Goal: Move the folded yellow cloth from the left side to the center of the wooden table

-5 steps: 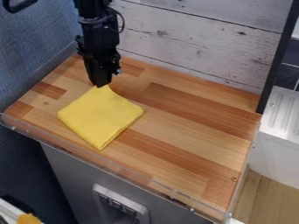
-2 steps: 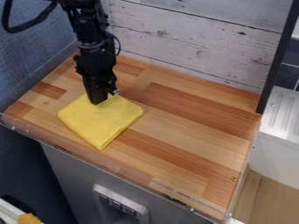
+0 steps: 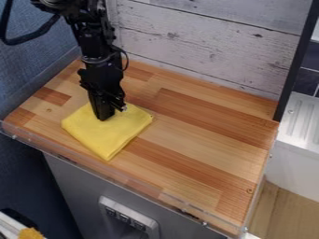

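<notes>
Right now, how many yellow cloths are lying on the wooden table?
1. The yellow cloth lies folded on the left part of the wooden table, with the claw over its upper part. The claw hides a bit of the cloth.

open room over the wooden counter (image 3: 205, 128) from yellow cloth (image 3: 112, 137) to black post (image 3: 294, 70) — plank wall (image 3: 205, 44) bars the back

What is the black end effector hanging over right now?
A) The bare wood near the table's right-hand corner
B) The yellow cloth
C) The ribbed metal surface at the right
B: the end effector hangs down with its tip over the upper part of the yellow cloth.
</notes>
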Action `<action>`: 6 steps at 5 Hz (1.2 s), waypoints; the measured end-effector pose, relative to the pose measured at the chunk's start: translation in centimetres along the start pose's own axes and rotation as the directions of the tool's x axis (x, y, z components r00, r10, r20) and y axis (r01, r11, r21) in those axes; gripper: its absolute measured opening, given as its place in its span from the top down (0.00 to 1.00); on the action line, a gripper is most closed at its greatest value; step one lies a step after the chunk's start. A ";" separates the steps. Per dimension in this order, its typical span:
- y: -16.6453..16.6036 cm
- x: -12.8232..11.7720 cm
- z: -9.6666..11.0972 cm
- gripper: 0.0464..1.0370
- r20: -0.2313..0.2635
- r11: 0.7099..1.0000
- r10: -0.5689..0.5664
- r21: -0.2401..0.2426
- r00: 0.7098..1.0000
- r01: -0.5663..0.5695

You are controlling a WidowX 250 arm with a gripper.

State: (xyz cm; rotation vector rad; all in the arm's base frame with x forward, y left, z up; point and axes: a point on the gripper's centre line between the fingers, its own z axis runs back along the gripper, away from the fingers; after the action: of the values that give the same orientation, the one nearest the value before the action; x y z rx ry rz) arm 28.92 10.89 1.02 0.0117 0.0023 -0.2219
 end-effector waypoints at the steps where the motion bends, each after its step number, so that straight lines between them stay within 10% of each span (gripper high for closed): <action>1: -0.9 0.5 -0.1 0.98 0.004 0.999 0.047 -0.003 0.999 -0.047; 6: -4.6 3.1 0.1 0.98 -0.013 0.981 0.191 -0.020 0.982 -0.191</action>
State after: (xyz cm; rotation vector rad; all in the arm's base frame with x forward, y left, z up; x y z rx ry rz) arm 30.98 5.69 1.05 -0.0077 0.0141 -0.0298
